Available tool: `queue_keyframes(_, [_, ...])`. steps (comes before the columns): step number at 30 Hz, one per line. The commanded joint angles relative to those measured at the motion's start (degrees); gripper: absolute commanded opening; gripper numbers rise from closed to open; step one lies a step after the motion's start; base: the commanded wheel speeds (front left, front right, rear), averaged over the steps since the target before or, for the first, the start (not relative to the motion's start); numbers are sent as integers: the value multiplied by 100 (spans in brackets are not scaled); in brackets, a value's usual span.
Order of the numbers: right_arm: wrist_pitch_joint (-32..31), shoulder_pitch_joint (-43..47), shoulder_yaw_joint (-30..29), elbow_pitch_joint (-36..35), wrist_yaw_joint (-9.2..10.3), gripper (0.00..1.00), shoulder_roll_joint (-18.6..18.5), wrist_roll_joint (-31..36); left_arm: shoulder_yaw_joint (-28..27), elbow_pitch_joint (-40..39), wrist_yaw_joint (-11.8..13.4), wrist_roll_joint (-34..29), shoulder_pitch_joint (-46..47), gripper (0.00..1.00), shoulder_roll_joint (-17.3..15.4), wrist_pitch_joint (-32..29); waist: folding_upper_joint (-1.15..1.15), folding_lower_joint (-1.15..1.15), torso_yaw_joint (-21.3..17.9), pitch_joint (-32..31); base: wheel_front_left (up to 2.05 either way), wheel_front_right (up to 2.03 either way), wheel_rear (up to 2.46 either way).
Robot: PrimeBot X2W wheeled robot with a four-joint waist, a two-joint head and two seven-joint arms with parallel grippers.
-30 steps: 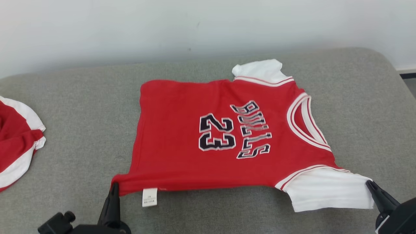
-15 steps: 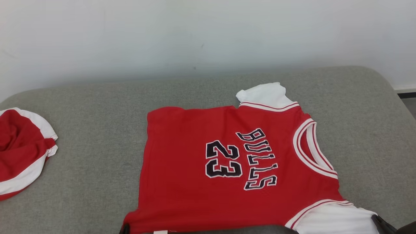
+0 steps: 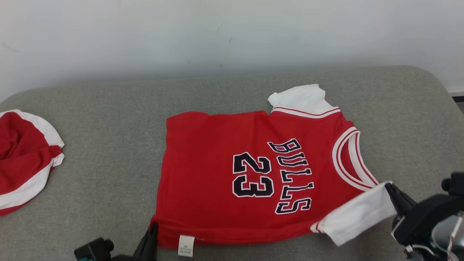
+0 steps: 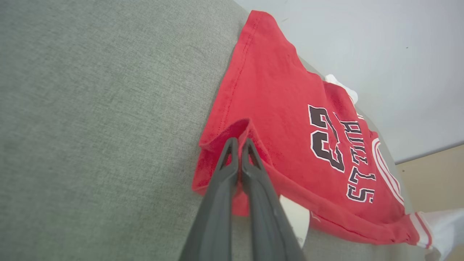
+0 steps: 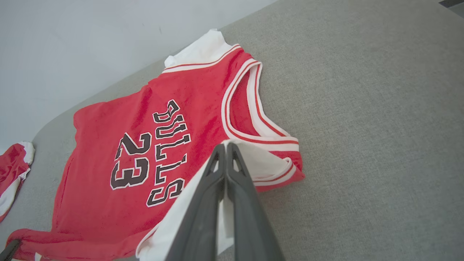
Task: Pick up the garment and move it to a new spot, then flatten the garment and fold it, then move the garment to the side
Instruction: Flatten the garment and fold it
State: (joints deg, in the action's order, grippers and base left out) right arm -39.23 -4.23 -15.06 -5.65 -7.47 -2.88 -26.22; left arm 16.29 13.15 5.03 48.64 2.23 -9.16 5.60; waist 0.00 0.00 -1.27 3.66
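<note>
Both pincers grip the jersey lying on the grey cushion: left gripper pinching the hem, right gripper pinching the white sleeve (held up off the cushion), presumably to fold the near edge over.

Red "BULLS 23" garment with white sleeves, spread on grey cushion, near edge lifted
</note>
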Motion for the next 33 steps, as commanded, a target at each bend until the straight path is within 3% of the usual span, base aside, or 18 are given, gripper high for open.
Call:
queue_keyframes(1, [36,-181,48,68,-5,0,-1,98,6,37,20,-36,165,0,26,-23,0,0,27,83,0,0,0])
queue_keyframes(8, [309,-1135,216,558,-5,0,-20,202,-33,321,142,-32,876,0,155,-90,0,0,122,371,0,0,0])
queue_keyframes(13, [597,-1577,336,1109,-5,0,-248,273,-20,653,190,-78,1348,0,217,-111,0,0,199,553,0,0,0])
queue_keyframes(24, [1125,-2126,440,1952,-5,0,-350,227,-12,1288,54,-94,1895,0,287,86,0,0,234,798,0,0,0])
queue_keyframes(25, [1189,-2158,397,2000,-5,0,-348,233,-5,1318,52,-97,1917,5,295,111,0,0,235,810,0,0,0])
queue_keyframes(26, [1233,-2187,379,2040,-5,31,-342,232,5,1353,20,-104,1944,44,303,135,0,0,236,819,0,0,0])
queue_keyframes(27, [1282,-2200,348,2084,-5,93,-331,246,18,1369,-4,-129,1978,96,308,193,0,0,237,827,0,0,0])
queue_keyframes(28, [1282,-2200,348,2084,-5,93,-331,246,18,1369,-4,-129,1978,96,308,193,0,0,237,827,0,0,0])
queue_keyframes(29, [1361,-2217,301,2109,-5,100,-316,269,22,1385,-27,-140,2013,100,310,244,0,0,238,833,0,0,0])
queue_keyframes(33, [1680,-2280,237,2178,-5,100,-244,189,43,1461,-105,-202,2068,100,315,495,0,0,226,812,0,0,0])
